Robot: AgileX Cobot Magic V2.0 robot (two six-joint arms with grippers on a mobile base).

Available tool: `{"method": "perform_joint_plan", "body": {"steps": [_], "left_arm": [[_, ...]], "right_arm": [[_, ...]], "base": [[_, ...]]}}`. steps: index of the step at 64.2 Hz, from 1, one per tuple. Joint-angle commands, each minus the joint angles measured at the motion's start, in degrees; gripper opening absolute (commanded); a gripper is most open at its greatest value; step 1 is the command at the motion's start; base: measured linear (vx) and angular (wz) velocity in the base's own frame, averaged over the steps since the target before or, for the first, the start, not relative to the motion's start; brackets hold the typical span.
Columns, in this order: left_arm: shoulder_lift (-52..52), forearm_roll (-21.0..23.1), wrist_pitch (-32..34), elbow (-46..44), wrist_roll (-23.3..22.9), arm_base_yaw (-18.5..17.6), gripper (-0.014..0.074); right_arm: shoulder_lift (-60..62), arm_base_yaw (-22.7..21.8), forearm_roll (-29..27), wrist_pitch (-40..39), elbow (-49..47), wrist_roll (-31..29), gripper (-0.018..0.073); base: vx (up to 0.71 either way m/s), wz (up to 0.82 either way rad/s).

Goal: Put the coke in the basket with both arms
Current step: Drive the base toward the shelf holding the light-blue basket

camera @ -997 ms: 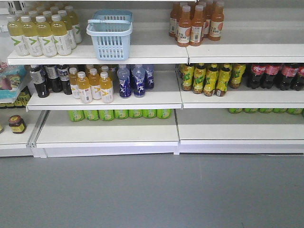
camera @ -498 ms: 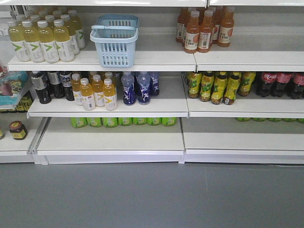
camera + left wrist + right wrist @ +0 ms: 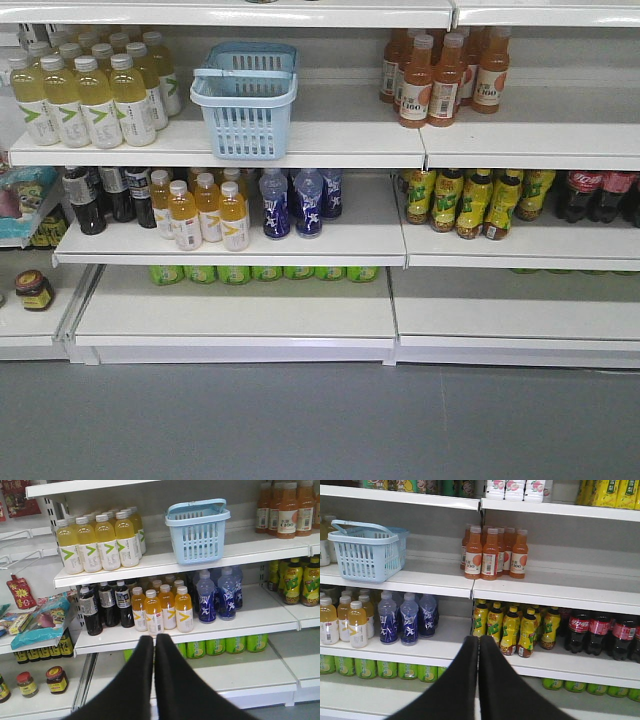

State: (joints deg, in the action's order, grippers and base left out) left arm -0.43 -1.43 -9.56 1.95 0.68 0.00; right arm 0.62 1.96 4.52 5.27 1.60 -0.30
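Note:
The coke is at the right end of the middle shelf. The light blue basket (image 3: pixel 245 105) stands on the upper shelf, left of centre, with its handles folded down; the left wrist view has the basket (image 3: pixel 197 530) at the upper right and the right wrist view has the basket (image 3: pixel 367 552) at the upper left. My left gripper (image 3: pixel 154 637) is shut with nothing between its fingers, in front of the orange-juice row on the middle shelf. My right gripper (image 3: pixel 478 639) is also shut and empty, in front of the yellow bottles. Neither gripper appears in the front view.
Dark cola plastic bottles (image 3: pixel 600 632) with red labels stand at the right end of the middle shelf. Pale yellow bottles (image 3: pixel 90 95) stand left of the basket and orange bottles (image 3: pixel 445 75) to its right. Green cans (image 3: pixel 260 273) line the back of the lowest shelf (image 3: pixel 235 320).
In the front view the shelves have slid down and slightly right and look a little larger, so the camera has come closer. Nothing on the shelves has moved.

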Motion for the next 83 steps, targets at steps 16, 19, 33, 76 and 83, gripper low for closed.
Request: {"method": "perform_joint_plan", "body": {"steps": [16, 19, 33, 76, 83], "left_arm": [[-1.1, 0.0, 4.2, 0.0, -0.2, -0.1, -0.0006], [-1.1, 0.0, 4.2, 0.0, -0.2, -0.1, -0.0006], [-1.1, 0.0, 4.2, 0.0, -0.2, -0.1, -0.0006], [-1.1, 0.0, 4.2, 0.0, -0.2, -0.1, -0.0006], [-1.1, 0.0, 4.2, 0.0, -0.2, -0.1, -0.0006]], "right_arm": [[1.0, -0.1, 0.4, -4.4, 0.6, -0.3, -0.0009], [1.0, -0.1, 0.4, -4.4, 0.6, -0.3, -0.0009], [1.0, -0.1, 0.4, -4.4, 0.6, -0.3, -0.0009], [1.0, -0.1, 0.4, -4.4, 0.6, -0.3, -0.0009], [1.0, -0.1, 0.4, -4.4, 0.6, -0.3, -0.0009]], "base": [[0.14, 0.0], [0.15, -0.01], [0.14, -0.01], [0.13, 0.0], [0.11, 0.0]]}}
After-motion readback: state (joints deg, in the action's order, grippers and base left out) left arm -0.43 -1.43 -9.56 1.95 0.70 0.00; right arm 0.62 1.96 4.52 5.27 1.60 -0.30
